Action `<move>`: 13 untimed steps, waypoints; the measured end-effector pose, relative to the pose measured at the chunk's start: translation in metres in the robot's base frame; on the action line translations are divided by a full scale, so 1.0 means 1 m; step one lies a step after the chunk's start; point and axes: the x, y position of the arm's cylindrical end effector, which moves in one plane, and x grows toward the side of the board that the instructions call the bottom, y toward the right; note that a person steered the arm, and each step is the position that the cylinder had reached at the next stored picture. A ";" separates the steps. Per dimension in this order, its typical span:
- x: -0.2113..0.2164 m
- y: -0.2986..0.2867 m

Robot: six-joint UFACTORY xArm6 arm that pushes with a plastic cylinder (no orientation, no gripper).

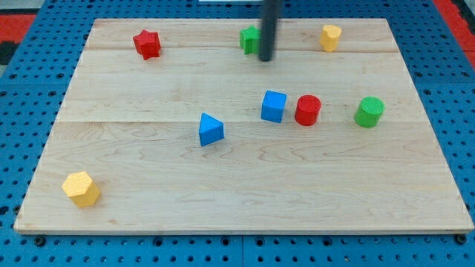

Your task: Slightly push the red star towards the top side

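The red star (147,44) lies near the top left of the wooden board (148,185). My tip (266,58) is near the top middle of the board, far to the right of the red star. It stands right beside a green block (249,38), which the rod partly hides; I cannot tell if they touch.
A yellow block (331,36) sits at the top right. A blue cube (273,106), a red cylinder (307,110) and a green cylinder (369,112) lie in a row at middle right. A blue triangular block (210,130) is near the centre. A yellow hexagonal block (81,188) is at bottom left.
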 end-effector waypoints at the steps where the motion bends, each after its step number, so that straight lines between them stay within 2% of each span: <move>1: 0.000 -0.093; 3: -0.013 -0.195; 5: -0.013 -0.195; 6: 0.013 -0.195; 7: 0.015 -0.195; 8: 0.015 -0.143; 10: 0.015 0.013; 11: 0.020 0.062; 13: 0.039 0.082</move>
